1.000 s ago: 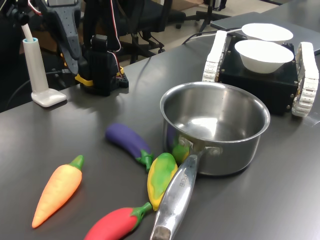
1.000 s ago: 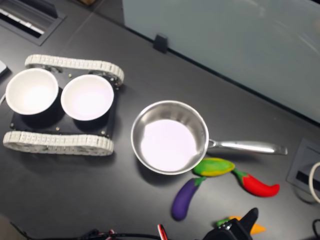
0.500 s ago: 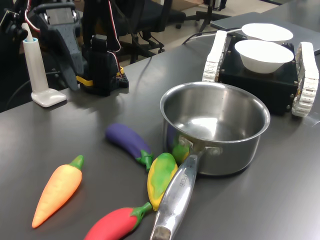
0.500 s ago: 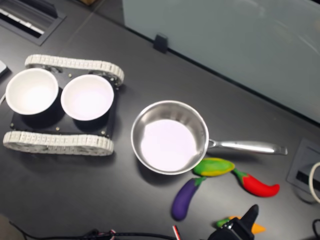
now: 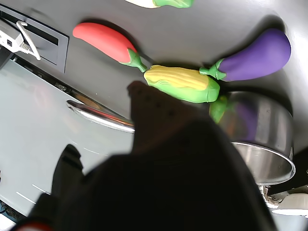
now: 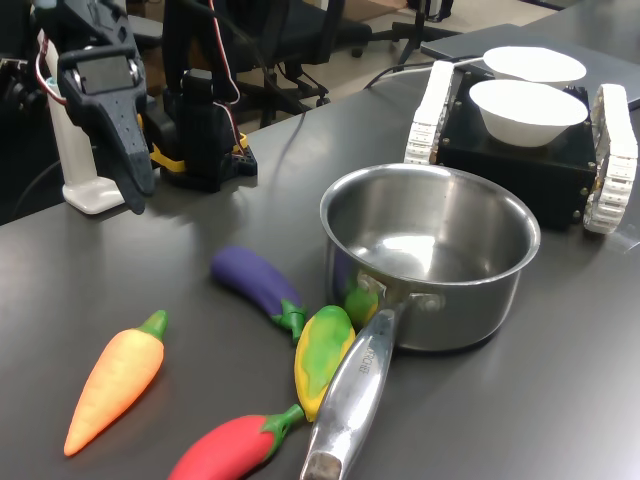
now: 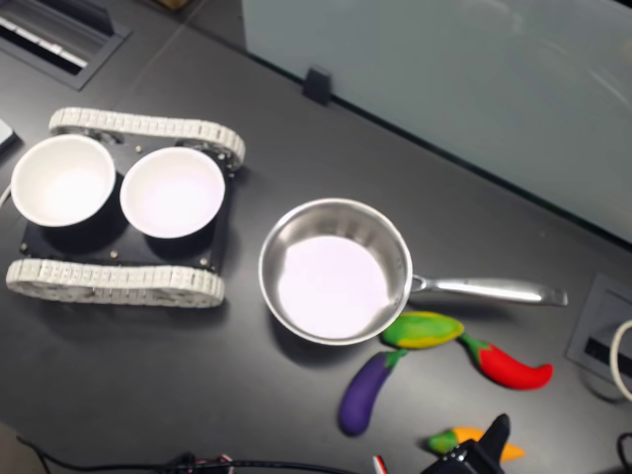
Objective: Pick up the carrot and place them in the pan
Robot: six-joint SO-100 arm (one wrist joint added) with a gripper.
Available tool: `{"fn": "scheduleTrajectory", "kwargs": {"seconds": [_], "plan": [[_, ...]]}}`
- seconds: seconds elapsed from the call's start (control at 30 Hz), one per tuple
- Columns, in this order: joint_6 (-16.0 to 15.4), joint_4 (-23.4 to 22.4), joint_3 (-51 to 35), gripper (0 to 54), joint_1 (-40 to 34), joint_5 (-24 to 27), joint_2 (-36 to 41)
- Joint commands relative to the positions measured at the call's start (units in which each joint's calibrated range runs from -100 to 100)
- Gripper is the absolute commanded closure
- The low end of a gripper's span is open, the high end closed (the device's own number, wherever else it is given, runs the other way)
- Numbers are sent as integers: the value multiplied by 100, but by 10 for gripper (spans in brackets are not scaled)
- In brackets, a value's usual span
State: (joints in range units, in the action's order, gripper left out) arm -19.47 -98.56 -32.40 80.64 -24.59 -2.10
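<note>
The orange carrot (image 6: 115,378) with a green stem lies on the dark table at the first exterior view's lower left, nothing touching it. In the second exterior view the carrot (image 7: 456,436) shows at the bottom edge, partly behind the gripper (image 7: 496,429). Only the carrot's stem end (image 5: 173,2) reaches the wrist view. The steel pan (image 6: 520,228) stands empty at mid-table, its long handle (image 6: 350,400) pointing to the front. My gripper (image 6: 140,203) hangs above the table behind the carrot, pointing down, open and holding nothing.
A purple eggplant (image 6: 255,278), yellow-green corn (image 6: 322,352) and red chilli (image 6: 228,450) lie between the carrot and the pan handle. Two white bowls (image 6: 528,108) sit on a tracked black base (image 6: 540,165) behind the pan. A white stand (image 6: 75,150) and the arm's base (image 6: 205,135) are at the back left.
The gripper has come down and forward, toward the first exterior view's left and closer to the table near the carrot. Nothing on the table moved.
</note>
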Motion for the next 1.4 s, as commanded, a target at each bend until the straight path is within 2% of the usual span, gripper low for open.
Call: {"fn": "scheduleTrajectory", "kwargs": {"seconds": [0.0,0.33,0.63,0.87,1.37], "plan": [[73,248,-445,238,78,-54,54],[190,435,-190,238,67,-83,-72],[241,521,-100,242,262,-313,-325],[569,845,-109,242,262,-508,-545],[812,913,-399,243,205,-1006,-966]]}}
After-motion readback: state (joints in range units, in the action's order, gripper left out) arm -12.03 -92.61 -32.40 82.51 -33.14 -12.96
